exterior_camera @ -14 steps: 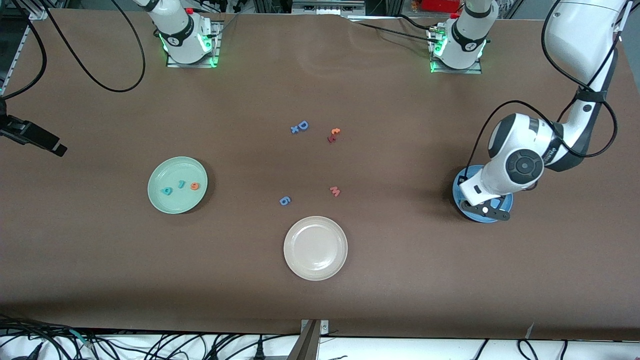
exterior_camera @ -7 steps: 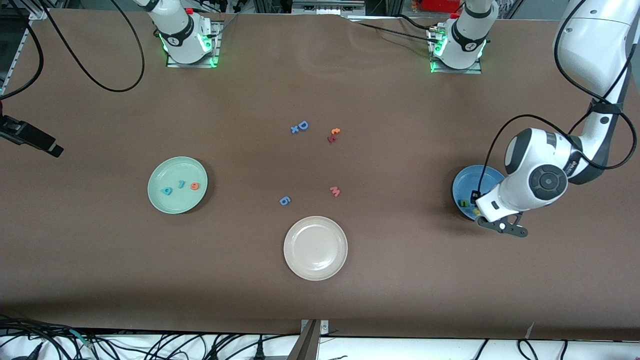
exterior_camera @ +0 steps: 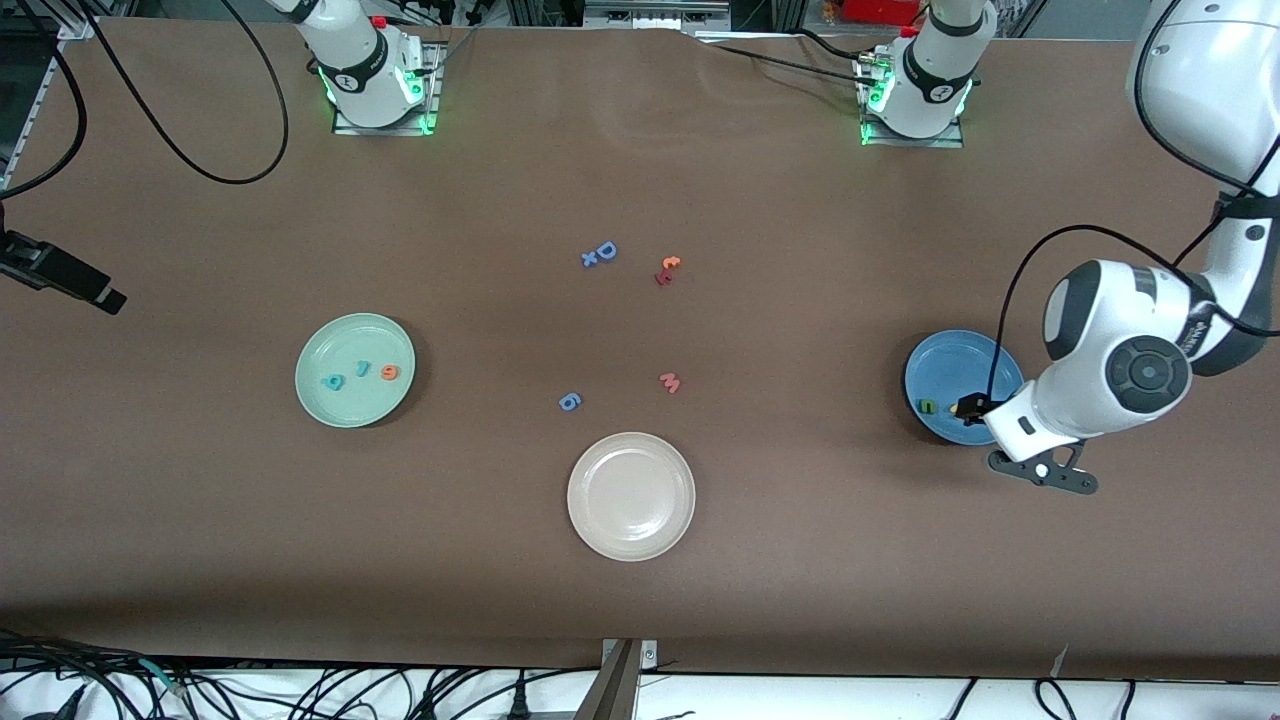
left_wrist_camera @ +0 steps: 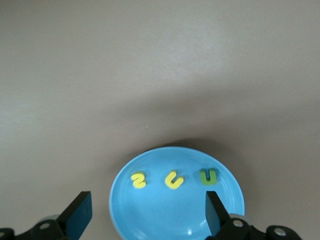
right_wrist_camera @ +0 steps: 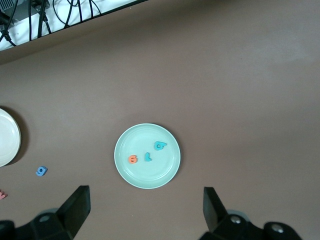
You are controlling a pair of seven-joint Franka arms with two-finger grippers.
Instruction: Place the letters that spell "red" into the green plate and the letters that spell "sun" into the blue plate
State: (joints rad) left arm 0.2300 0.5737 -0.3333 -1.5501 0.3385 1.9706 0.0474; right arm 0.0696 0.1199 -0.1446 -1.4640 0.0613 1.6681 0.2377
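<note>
On the brown table (exterior_camera: pixel 640 600), toward the right arm's end, the pale green plate (exterior_camera: pixel 320 400) holds a teal "d" (exterior_camera: pixel 334 381), a teal "r" (exterior_camera: pixel 362 369) and an orange "e" (exterior_camera: pixel 389 373) in a row. Toward the left arm's end, the blue plate (exterior_camera: pixel 940 355) carries a yellow "s" (left_wrist_camera: pixel 138 180), a yellow "u" (left_wrist_camera: pixel 174 180) and a green "n" (left_wrist_camera: pixel 208 176) side by side. The left gripper (left_wrist_camera: pixel 145 220) hangs over that plate's rim, jaws apart and empty. The right gripper (right_wrist_camera: pixel 145 212) waits high over the green plate, jaws apart. A cream plate (exterior_camera: pixel 631 496) sits nearest the front camera; blue letters (exterior_camera: pixel 599 254), orange and dark red letters (exterior_camera: pixel 667 270), a pink letter (exterior_camera: pixel 670 382) and a blue "6" (exterior_camera: pixel 569 401) lie loose mid-table.
</note>
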